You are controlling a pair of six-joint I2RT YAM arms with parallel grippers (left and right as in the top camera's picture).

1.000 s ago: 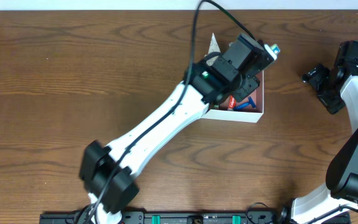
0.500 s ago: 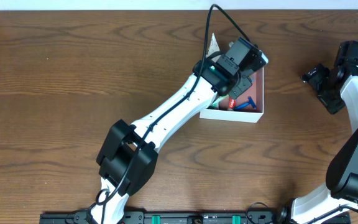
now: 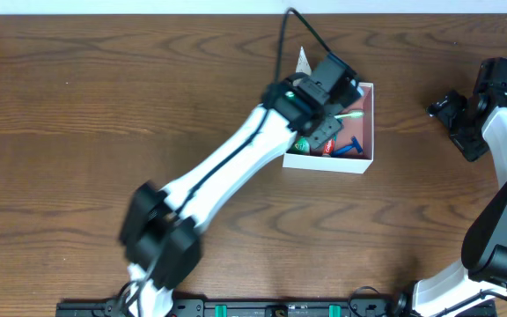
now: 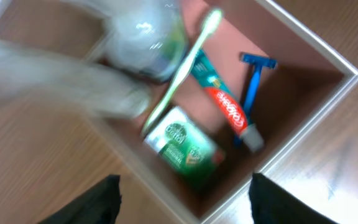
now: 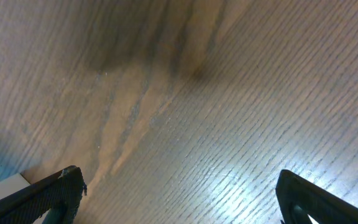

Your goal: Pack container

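Note:
The container [image 3: 333,164], a white-walled box with a pink-brown inside [image 4: 294,93], sits right of the table's middle. In it lie a green-and-white toothbrush [image 4: 182,68], a toothpaste tube [image 4: 225,106], a blue razor [image 4: 252,84], a green carton [image 4: 182,149] and a clear rounded bottle [image 4: 148,37]. My left gripper [image 3: 326,130] hangs over the box's left half, open [image 4: 184,186], nothing between its fingers. The toothbrush [image 3: 350,115] lies free just right of it. My right gripper [image 3: 451,113] is open [image 5: 179,186] over bare wood at the far right.
A white pointed piece [image 3: 304,60] sticks up inside the container's far left corner. It shows blurred at the left of the left wrist view [image 4: 48,68]. The left arm [image 3: 227,172] stretches diagonally over the table's middle.
My left gripper has gone from shut to open and drawn back a little to the left. The toothbrush now lies in the container. The right arm has not moved.

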